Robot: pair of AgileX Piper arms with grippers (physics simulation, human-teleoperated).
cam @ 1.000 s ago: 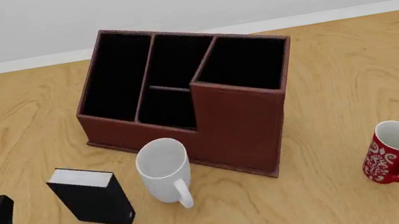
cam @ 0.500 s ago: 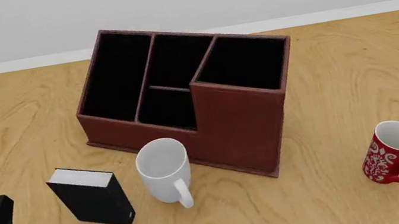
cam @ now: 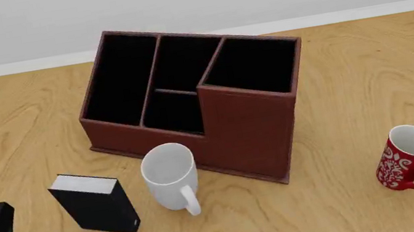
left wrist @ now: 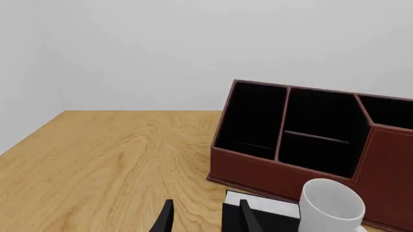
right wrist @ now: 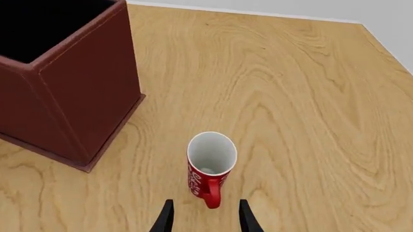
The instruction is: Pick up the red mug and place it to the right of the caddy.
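Small red floral ceramic mug [cam: 406,158] upright on table at 4 o'clock of large reddish-brown compartmented caddy [cam: 198,111], ungrasped. Right gripper [right wrist: 203,217] fingers spread, just in front of handle. Grasp, lift, placement remain.

The red mug [cam: 403,159] is showing white floral print and a white inside. The caddy [cam: 247,125] is appearing dark reddish-brown, lined black. A plain white mug [cam: 171,174], black box [cam: 96,205] and light wood-grain table [cam: 367,78] are showing.
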